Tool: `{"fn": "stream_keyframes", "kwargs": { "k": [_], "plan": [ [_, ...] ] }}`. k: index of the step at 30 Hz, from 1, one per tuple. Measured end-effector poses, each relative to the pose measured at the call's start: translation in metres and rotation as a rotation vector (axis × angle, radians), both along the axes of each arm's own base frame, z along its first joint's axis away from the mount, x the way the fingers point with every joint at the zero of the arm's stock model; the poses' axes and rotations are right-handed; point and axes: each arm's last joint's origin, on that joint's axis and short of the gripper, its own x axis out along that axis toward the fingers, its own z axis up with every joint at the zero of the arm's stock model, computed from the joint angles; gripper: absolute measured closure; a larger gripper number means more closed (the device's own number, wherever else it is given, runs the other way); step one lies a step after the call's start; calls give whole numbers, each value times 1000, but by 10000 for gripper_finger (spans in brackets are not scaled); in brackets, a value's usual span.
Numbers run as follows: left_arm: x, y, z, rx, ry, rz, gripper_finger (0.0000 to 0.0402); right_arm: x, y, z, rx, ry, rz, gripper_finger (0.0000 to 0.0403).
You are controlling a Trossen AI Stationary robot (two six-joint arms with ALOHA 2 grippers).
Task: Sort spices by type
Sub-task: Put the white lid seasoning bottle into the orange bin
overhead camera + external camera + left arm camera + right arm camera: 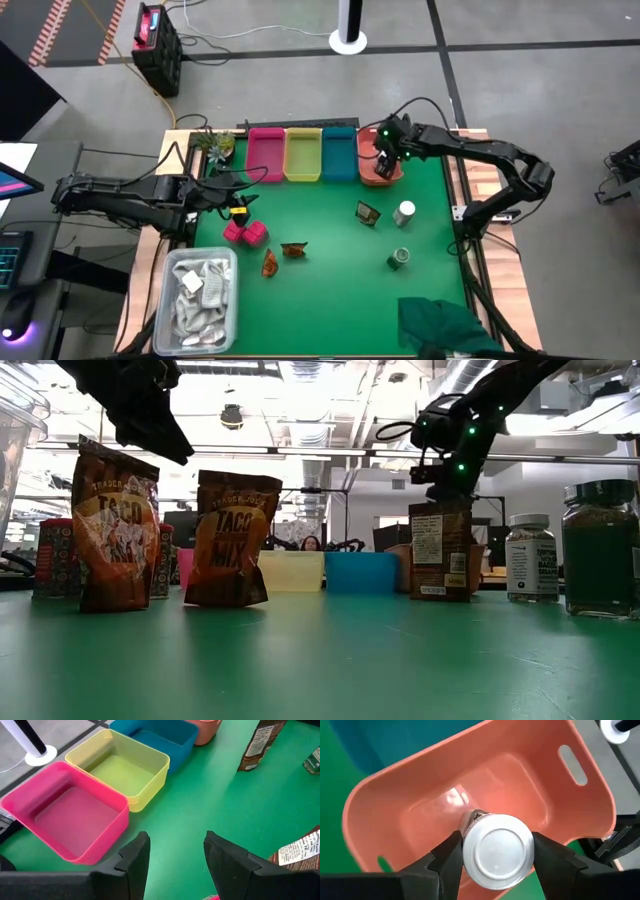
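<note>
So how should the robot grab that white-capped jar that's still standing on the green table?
Probably from straight above, fingers closing on the two sides of the white-capped jar just under its cap. It stands upright and is round, so any side would do, and there is bare table around it. The right gripper already holds a jar like it that way, over the orange bin.
</note>
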Motion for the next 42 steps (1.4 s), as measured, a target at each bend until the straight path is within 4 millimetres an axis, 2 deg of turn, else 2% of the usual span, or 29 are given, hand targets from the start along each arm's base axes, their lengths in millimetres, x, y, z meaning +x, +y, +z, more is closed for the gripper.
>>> {"fn": "stream_keyframes", "kwargs": {
  "k": [6,15,18,22,27,33,42],
  "plan": [
    [0,0,0,0,0,0,223,5,6,0,-4,-4,26,166],
    [0,0,0,0,0,0,223,5,9,0,13,-4,50,112],
    [0,0,0,0,-2,1,223,1,11,10,-3,-21,47,101],
    [0,0,0,2,-5,0,223,-12,19,39,-31,-88,3,97],
    [0,0,1,28,11,-18,223,-35,51,61,7,-178,-76,96],
    [4,0,1,34,-46,-12,223,-55,103,47,123,-201,-117,96],
    [10,-1,4,-20,-153,11,223,-74,162,39,59,-230,-144,96]
  ]
}}
